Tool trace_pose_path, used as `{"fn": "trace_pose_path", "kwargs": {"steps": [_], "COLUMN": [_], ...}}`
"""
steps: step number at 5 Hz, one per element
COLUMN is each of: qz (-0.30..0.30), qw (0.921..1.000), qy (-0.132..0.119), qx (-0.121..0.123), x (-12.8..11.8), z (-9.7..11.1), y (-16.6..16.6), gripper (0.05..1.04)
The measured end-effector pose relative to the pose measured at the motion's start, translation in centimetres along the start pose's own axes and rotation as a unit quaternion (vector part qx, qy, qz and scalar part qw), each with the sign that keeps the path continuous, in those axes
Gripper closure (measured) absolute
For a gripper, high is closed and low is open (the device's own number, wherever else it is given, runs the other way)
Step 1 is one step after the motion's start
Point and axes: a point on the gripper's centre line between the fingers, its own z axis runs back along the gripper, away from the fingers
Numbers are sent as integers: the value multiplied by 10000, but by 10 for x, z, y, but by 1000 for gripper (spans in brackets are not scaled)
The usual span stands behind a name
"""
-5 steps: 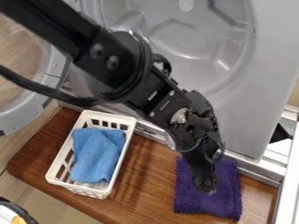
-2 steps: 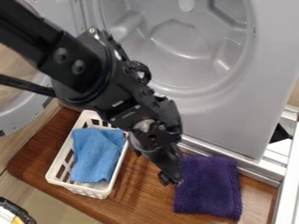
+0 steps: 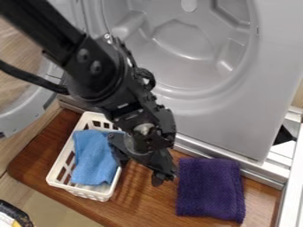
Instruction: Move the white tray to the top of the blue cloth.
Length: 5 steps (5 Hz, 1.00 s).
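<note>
My gripper point(image 3: 141, 172) hangs over the wooden board with its two fingers spread wide. The left finger is over the right rim of the white basket-like tray point(image 3: 60, 160), and the other is over bare wood between tray and purple cloth. I cannot tell whether either finger touches the tray. A blue cloth point(image 3: 93, 157) lies crumpled inside the slotted tray, its upper right part hidden behind the gripper.
A folded purple cloth point(image 3: 211, 190) lies right of the gripper on the wooden board point(image 3: 139, 201). Behind stands a grey machine point(image 3: 228, 126) with a round opening, its door point(image 3: 26, 113) swung out at the left. A metal rail runs along the board's back edge.
From above the purple cloth, the gripper has moved left to the tray's right side. Its fingers have spread apart. The tray and both cloths have stayed where they were.
</note>
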Motion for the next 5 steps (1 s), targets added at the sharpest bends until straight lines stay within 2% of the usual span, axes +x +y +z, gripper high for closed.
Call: {"fn": "trace_pose_path", "kwargs": {"steps": [1, 2, 3, 5], "qz": [471, 722, 750, 688], "qw": [9982, 9963, 9956, 9955], "qy": [257, 325, 539, 627], "qx": [251, 345, 155, 168], "x": [-4, -6, -13, -7], "z": [-4, -9, -24, -37], "y": [15, 26, 32, 30], "gripper": [85, 85, 138, 727]}}
